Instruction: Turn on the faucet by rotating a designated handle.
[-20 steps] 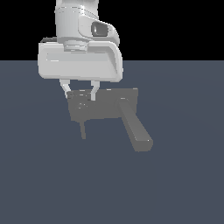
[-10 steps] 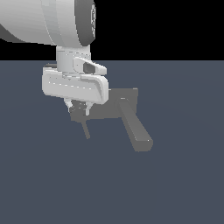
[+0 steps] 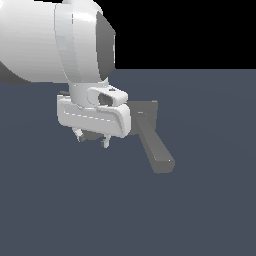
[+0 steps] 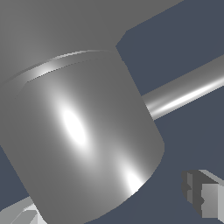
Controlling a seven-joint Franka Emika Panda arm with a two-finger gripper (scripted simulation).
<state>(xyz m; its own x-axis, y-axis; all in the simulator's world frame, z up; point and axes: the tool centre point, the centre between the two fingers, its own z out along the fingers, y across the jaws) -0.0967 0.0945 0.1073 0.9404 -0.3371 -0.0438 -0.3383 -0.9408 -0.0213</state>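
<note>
Where the arm's white wrist block leaves it uncovered, the faucet (image 3: 148, 116) shows as a dull grey fixture lying on the dark floor: a flat slab with a thick square bar (image 3: 156, 146) whose long axis runs from the slab down toward the exterior view's right, ending in a blunt square face. In the wrist view a broad grey drum (image 4: 83, 135) fills most of the picture, and the handle (image 4: 183, 91), a thin shiny rod, sticks out sideways from behind it. The gripper (image 3: 91, 139) hangs low over the slab's end on the exterior view's left, its two short fingers (image 3: 105, 142) apart, with nothing visibly clamped between them.
</note>
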